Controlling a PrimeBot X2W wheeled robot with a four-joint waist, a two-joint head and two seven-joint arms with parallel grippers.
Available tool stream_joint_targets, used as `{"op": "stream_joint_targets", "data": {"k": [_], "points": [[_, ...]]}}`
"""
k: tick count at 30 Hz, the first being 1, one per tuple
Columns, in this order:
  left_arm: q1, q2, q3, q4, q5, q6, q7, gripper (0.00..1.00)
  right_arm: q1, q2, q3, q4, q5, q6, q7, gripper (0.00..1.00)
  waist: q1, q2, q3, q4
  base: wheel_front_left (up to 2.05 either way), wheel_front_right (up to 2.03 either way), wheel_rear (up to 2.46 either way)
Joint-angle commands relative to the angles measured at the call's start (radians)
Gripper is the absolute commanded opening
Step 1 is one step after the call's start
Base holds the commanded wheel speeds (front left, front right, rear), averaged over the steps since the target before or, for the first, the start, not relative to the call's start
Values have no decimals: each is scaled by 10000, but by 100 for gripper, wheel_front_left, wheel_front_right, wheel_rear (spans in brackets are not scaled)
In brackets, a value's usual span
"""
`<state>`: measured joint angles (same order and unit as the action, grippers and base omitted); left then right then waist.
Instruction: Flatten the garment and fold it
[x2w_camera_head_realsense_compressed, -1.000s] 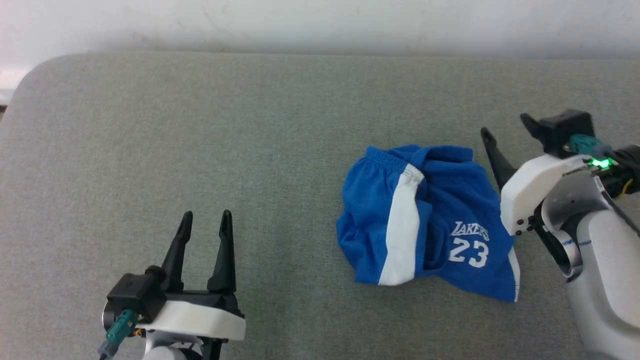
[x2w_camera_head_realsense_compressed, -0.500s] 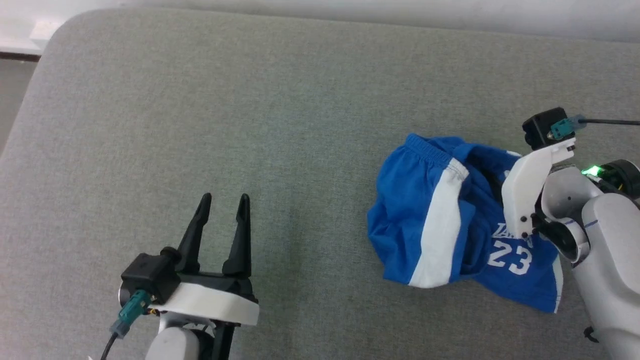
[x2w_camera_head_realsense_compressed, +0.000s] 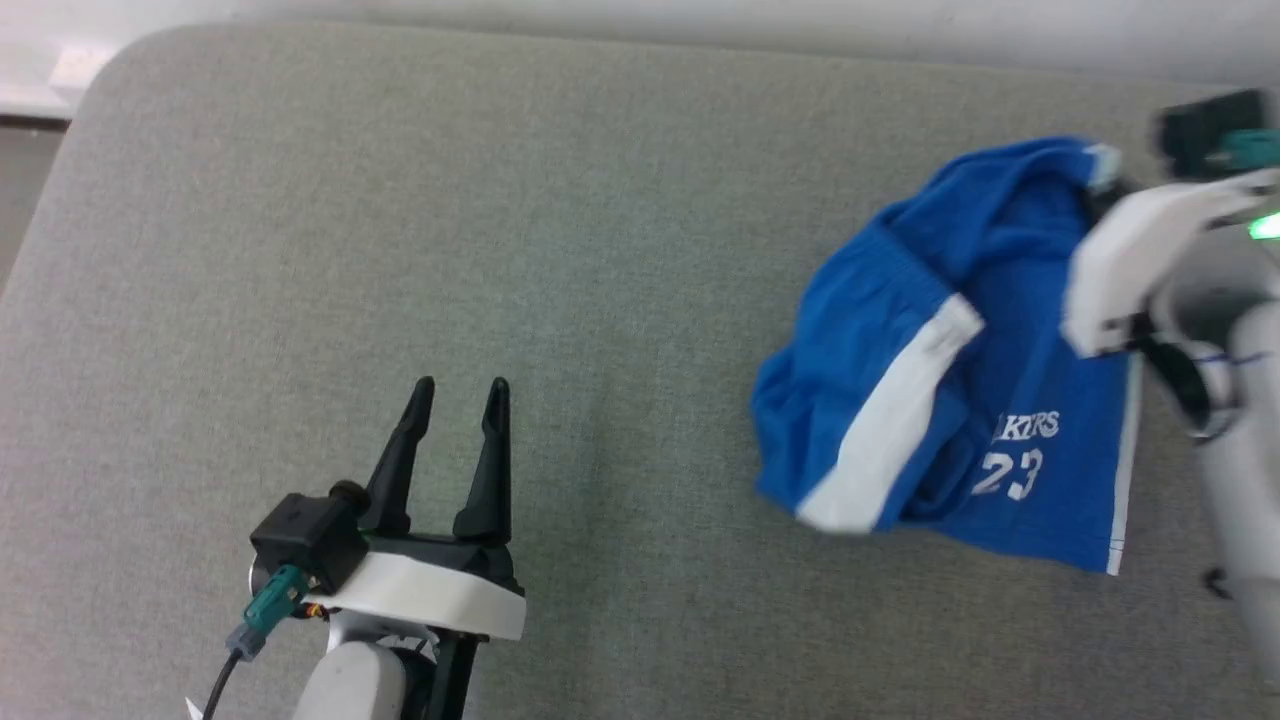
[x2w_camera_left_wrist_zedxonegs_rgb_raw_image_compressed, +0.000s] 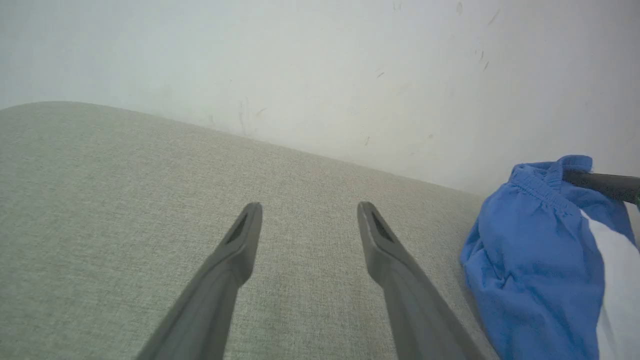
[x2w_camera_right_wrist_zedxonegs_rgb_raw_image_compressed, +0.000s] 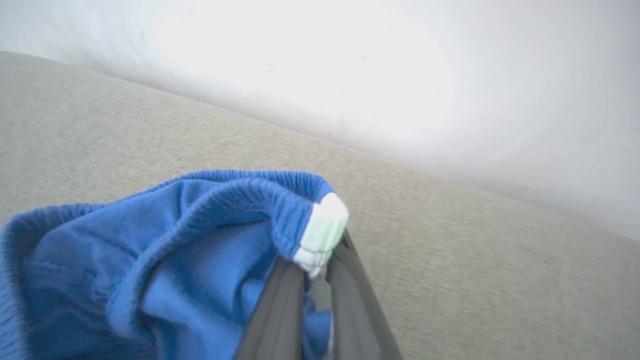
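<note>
The garment (x2w_camera_head_realsense_compressed: 1000, 300), bright blue shorts with white side stripes and a white "23" print, hangs crumpled from its gathered waistband at the right of the grey cushion (x2w_camera_head_realsense_compressed: 400, 200). My right gripper (x2w_camera_head_realsense_compressed: 1100, 180) is shut on the waistband edge where a white stripe ends; the right wrist view shows its fingers (x2w_camera_right_wrist_zedxonegs_rgb_raw_image_compressed: 320, 265) pinching that corner of the garment (x2w_camera_right_wrist_zedxonegs_rgb_raw_image_compressed: 175, 260), raised off the surface. The lower hem still rests on the cushion. My left gripper (x2w_camera_head_realsense_compressed: 460, 390) stands open and holds nothing at the lower left, well apart from the garment (x2w_camera_left_wrist_zedxonegs_rgb_raw_image_compressed: 530, 280); its fingers (x2w_camera_left_wrist_zedxonegs_rgb_raw_image_compressed: 308, 210) point over bare cushion.
A white wall (x2w_camera_head_realsense_compressed: 700, 15) runs along the cushion's far side. The cushion's rounded corner (x2w_camera_head_realsense_compressed: 90, 70) lies at the upper left, with floor beyond it. Bare grey fabric stretches between my two grippers.
The right gripper has shut on the waistband and pulled it up and away, stretching the garment out. The head camera has shifted. The left gripper stays open in place.
</note>
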<state>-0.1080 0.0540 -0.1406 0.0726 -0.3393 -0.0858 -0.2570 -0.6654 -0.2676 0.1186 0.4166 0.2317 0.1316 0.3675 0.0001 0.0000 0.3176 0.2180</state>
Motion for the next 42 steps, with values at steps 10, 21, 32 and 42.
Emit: {"op": "stream_joint_targets", "data": {"k": [10, 21, 32, 42], "points": [[741, -37, 344, -18, 136, 122, -47, 100, 4541, 573, -3637, -2068, -540, -9, -344, 0, -1, 0, -984, -965, 0, 0, 0], [607, -37, 313, 45, 196, 2, -47, 100, 6575, 1926, -3557, -4846, -1036, -9, -319, 100, -1, 0, -981, -1520, 0, 0, 0], [590, -37, 201, 56, 33, 24, -47, 100, 4843, 895, -1464, -6031, -650, -9, 853, 100, -1, 0, -909, -1157, 0, 0, 0], [328, -37, 96, 153, -85, -30, -47, 100, 3378, -833, 1305, -3661, 120, -9, 2617, 100, -1, 0, -384, -660, 0, 0, 0]]}}
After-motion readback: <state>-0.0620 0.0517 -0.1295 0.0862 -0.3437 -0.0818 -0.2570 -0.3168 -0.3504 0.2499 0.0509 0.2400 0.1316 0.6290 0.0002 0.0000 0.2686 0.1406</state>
